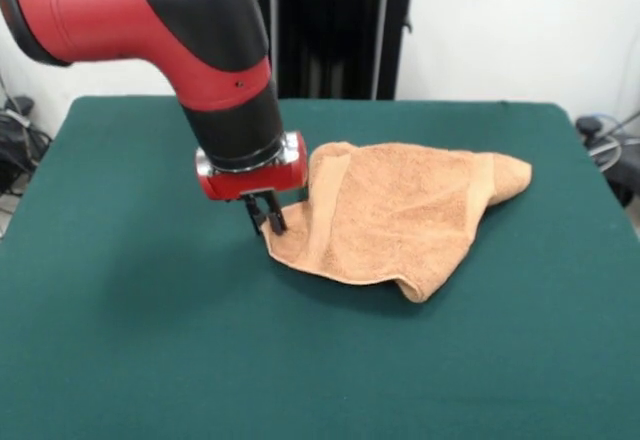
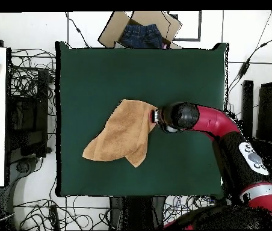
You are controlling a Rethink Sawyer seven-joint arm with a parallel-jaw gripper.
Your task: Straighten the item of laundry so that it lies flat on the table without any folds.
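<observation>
The orange-tan towel (image 1: 400,215) lies crumpled near the middle of the dark green table (image 1: 130,340), with folds along its left side and a bunched corner at the far right. My gripper (image 1: 266,218) comes straight down at the towel's left corner, its fingers close together on the towel's edge, low over the table. In the overhead view the towel (image 2: 121,133) lies left of the arm's wrist (image 2: 173,117), which hides the fingers there. A woven band shows near the towel's right edge.
A cardboard box holding blue jeans (image 2: 141,33) sits just beyond the table's far edge in the overhead view. Cables and equipment lie on the floor round the table. The robot's pedestal (image 1: 335,30) stands behind the table.
</observation>
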